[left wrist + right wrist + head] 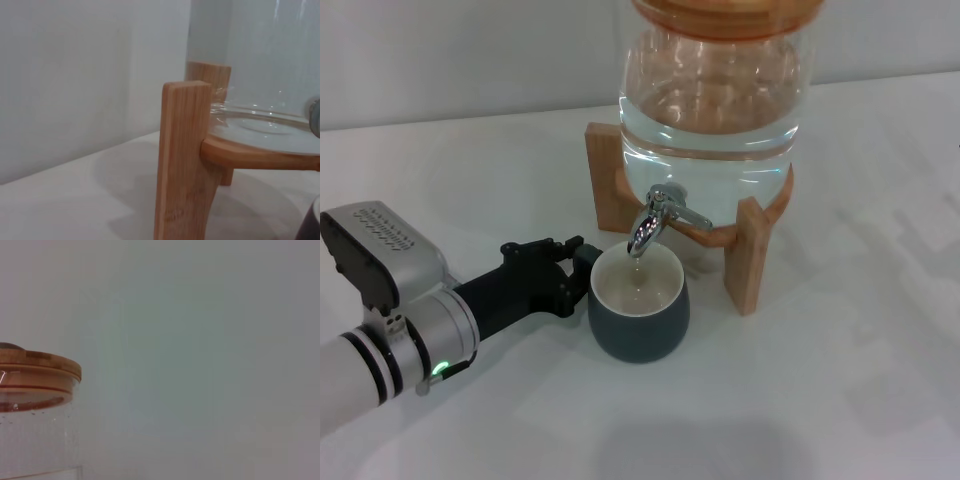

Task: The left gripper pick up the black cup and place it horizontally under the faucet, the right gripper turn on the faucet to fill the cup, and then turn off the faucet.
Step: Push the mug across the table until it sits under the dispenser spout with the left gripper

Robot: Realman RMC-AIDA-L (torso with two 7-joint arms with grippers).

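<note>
Cup upright under the tap, left claw at its handle

The glass jar [712,95] sits on a wooden stand [752,252]; the black cup [638,305] stands beneath the faucet [660,217], with the left gripper [575,268] apparently clamped on its handle.

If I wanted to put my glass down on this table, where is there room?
Bare table lies right of the wooden stand and in front of the black cup. It is crowded under the faucet, where the left gripper is at the cup.
</note>
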